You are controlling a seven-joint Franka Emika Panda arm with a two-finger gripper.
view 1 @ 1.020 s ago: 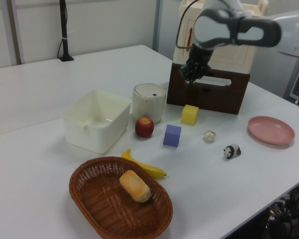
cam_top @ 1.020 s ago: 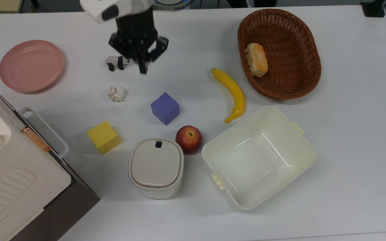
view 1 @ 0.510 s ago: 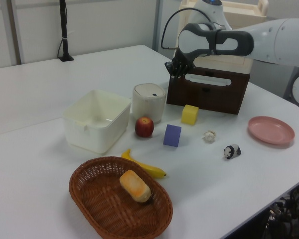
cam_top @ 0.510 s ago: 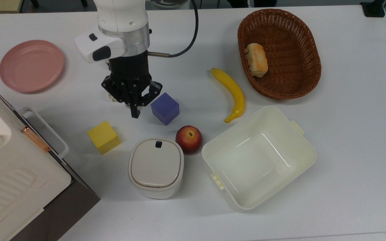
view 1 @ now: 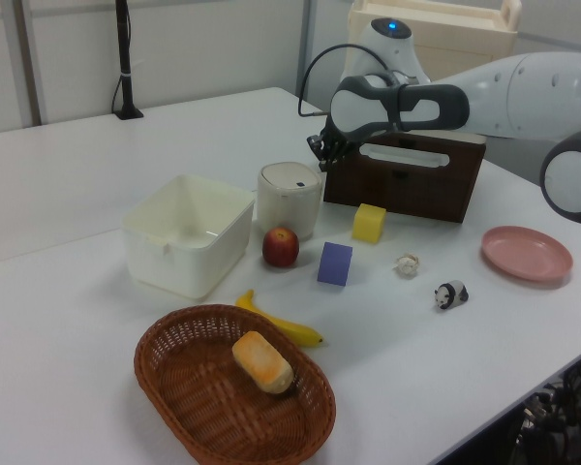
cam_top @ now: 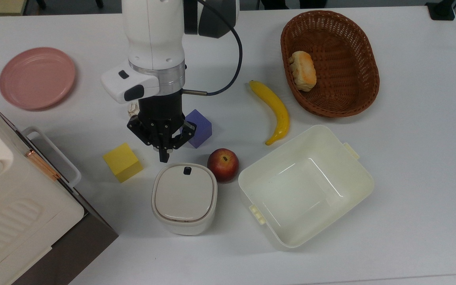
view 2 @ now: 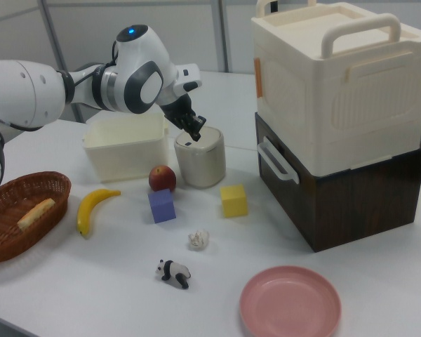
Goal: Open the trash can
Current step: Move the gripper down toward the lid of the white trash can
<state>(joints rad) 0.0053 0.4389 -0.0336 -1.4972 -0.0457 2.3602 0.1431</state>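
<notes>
Trash can (cam_top: 184, 198) sits closed on the white surface (cam_top: 410, 178), its beige lid (cam_top: 184, 192) flat and a small black button (cam_top: 187, 170) at the lid edge nearest the arm. The hand (cam_top: 164, 157) points downward with its fingers pressed together into a single tip; in the top view this tip lies just above and slightly left of the button, and in the right view (view 2: 195, 133) it hangs over the lid's edge, whether touching or not cannot be told. In the left view the hand (view 1: 321, 153) appears above the can (view 1: 290, 200).

Close to the hand in the top view, a purple cube (cam_top: 200, 127) lies partly behind the fingers' housing and a crumpled paper ball (cam_top: 133, 107) shows at the wrist's left. A yellow cube (cam_top: 122, 162) lies to the top view's left of the can, a red apple (cam_top: 223, 164) touches or nearly touches its right side, and a cream rectangular tub (cam_top: 306, 185) stands further right. A banana (cam_top: 274, 109) lies above the tub, beside a wicker basket (cam_top: 354, 35) containing a bread roll (cam_top: 303, 70). A pink plate (cam_top: 37, 77) rests at upper left, and a cream box stacked on a brown crate (view 2: 337, 126) stands at the right view's right. A toy panda (view 2: 172, 272) lies near the right view's front.
</notes>
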